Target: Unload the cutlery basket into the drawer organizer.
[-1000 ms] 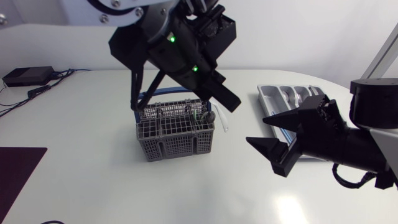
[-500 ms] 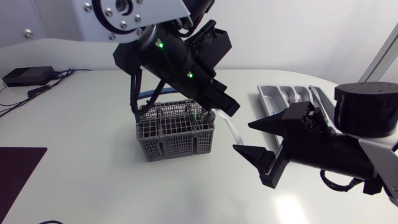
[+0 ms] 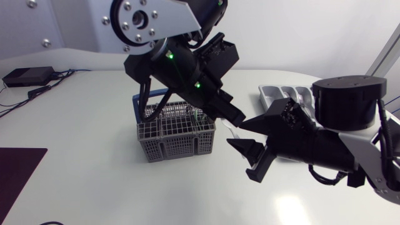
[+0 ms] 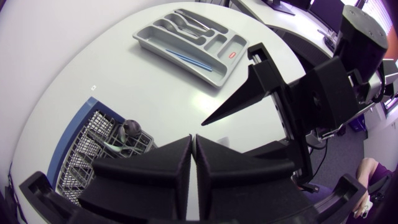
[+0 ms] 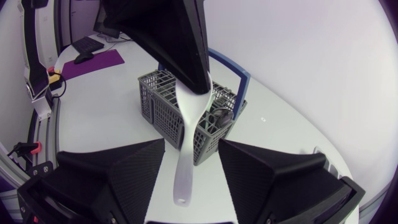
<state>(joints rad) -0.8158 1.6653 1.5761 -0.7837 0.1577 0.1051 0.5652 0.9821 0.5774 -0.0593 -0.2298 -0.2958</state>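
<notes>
The grey wire cutlery basket (image 3: 177, 134) with a blue handle stands mid-table, metal cutlery (image 5: 221, 115) still inside. My left gripper (image 3: 234, 117) hangs just right of the basket, shut on the top of a white plastic utensil (image 5: 186, 149) that dangles below it. My right gripper (image 3: 236, 134) comes in from the right and is open. Its fingers (image 5: 118, 180) flank the utensil's lower end with a gap on each side. The grey drawer organizer (image 3: 281, 94) lies at the back right, partly hidden by my right arm. It holds spoons and a blue stick (image 4: 193, 57).
A black box with cables (image 3: 28, 76) sits at the far left, and a dark mat (image 3: 19, 169) lies at the left front edge. The basket (image 4: 99, 140) is below and behind my left gripper (image 4: 194, 140).
My left gripper has shifted right with the white utensil. My right arm has swung left to it, and its fingers have narrowed around the utensil's lower end.
</notes>
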